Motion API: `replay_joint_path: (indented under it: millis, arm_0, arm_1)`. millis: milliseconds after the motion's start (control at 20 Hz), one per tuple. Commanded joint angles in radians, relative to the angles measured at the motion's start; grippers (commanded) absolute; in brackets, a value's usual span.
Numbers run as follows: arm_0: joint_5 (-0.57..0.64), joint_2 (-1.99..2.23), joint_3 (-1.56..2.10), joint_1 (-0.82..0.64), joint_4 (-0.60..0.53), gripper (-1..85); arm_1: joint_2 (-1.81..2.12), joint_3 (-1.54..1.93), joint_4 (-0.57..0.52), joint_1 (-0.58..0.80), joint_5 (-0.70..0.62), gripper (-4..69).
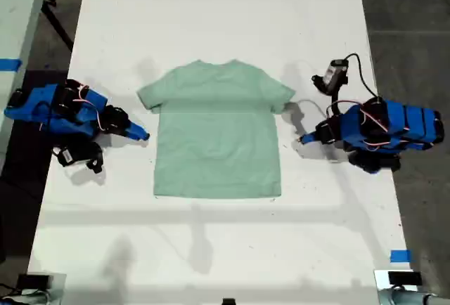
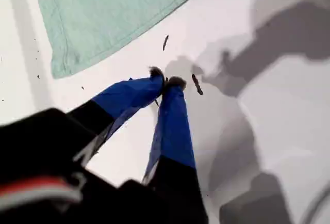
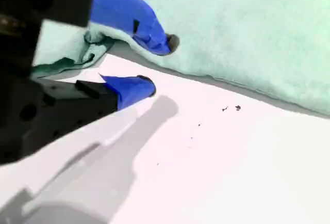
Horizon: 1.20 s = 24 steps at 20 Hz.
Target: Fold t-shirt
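A small pale mint-green cloth t-shirt (image 1: 218, 133) is seen spread flat on the white table (image 1: 225, 10), between both arms.

My first gripper (image 2: 166, 81) is seen clenched empty just beside the t-shirt (image 2: 113, 12).

My second gripper (image 3: 157, 64) is held released, jaws astride the t-shirt's (image 3: 247, 28) edge.

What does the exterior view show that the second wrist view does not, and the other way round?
Only the exterior view: the whole t-shirt lying flat with both sleeves spread, and an arm at each side of it. Only the second wrist view: my second end effector open, one finger over the shirt's edge, the other on the table beside it. Both views: the mint-green cloth and the white table.
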Motion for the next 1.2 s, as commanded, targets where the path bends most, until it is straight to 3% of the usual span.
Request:
replay_joint_path:
  millis: [0, 500, 700, 950, 1150]
  arm_0:
    - [-0.173, 0.006, -0.009, -0.026, 0.028, 1.6]
    - [-0.181, 0.006, -0.011, -0.023, 0.028, 0.1]
    - [-0.184, 0.006, -0.012, -0.044, 0.008, 0.0]
    - [-0.183, -0.026, -0.063, -0.086, -0.041, 0.0]
    - [-0.143, -0.380, -0.344, -0.143, -0.041, 0.0]
  arm_1:
    - [0.008, -0.041, -0.087, 0.003, 0.683, -0.4]
    - [0.008, -0.046, -0.075, -0.009, 0.698, -0.4]
    - [-0.048, -0.176, -0.077, 0.048, 0.603, -0.4]
    - [-0.522, -0.537, -0.089, 0.210, 0.423, -0.4]
    - [-0.730, -0.724, -0.081, 0.330, 0.307, -0.4]
